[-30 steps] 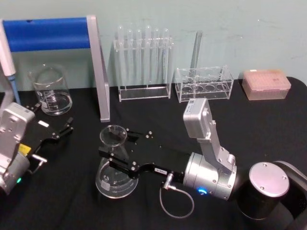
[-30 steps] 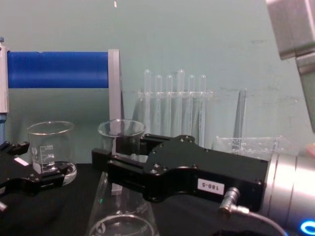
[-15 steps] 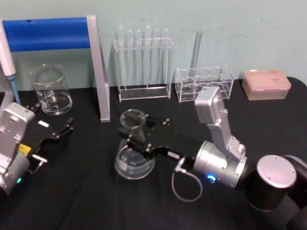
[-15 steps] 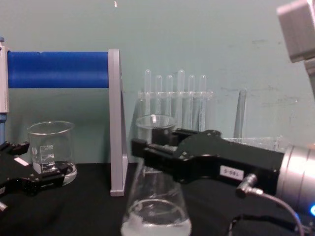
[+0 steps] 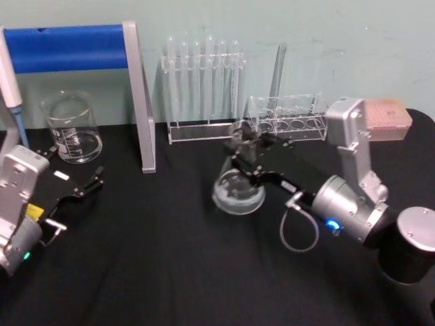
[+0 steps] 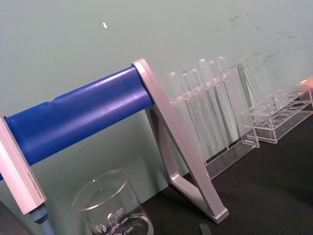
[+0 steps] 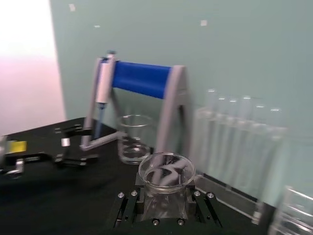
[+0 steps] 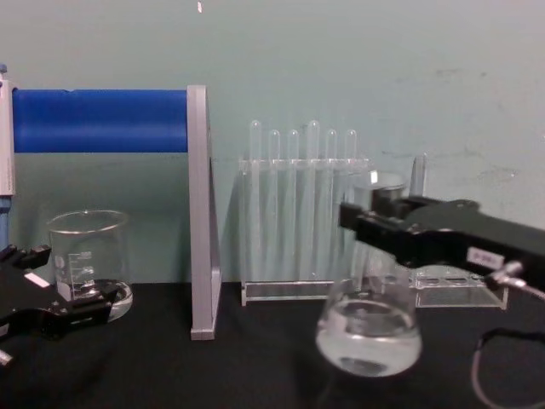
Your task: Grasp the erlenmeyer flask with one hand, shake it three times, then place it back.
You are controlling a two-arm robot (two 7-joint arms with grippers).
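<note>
Over the black table [image 5: 149,272], just in front of the two clear racks, my right gripper [image 5: 246,144] is clamped on the erlenmeyer flask [image 5: 237,192]. I grip it at the narrow neck, with one black finger on either side of the glass. From the chest camera the flask [image 8: 369,334] shows as clear glass. It has a wide round base that tapers up to a slim neck, which passes into my gripper [image 8: 379,223]. A shallow pool of clear liquid sits in the base. The base seems to hang a little above the tabletop and looks tilted, though I cannot be sure of the gap.

My right wrist camera looks down on the flared round rim [image 7: 166,172], open and circular, between my two fingers [image 7: 128,204].

Just behind the flask stands the test tube rack [image 5: 202,88], with a low rack [image 5: 289,119] beside it.

My left gripper [image 5: 75,165] hangs above the table well off to my left, its fingers apart and holding nothing. It is near the beaker [image 5: 70,129] and the blue-barred stand [image 5: 68,47].
</note>
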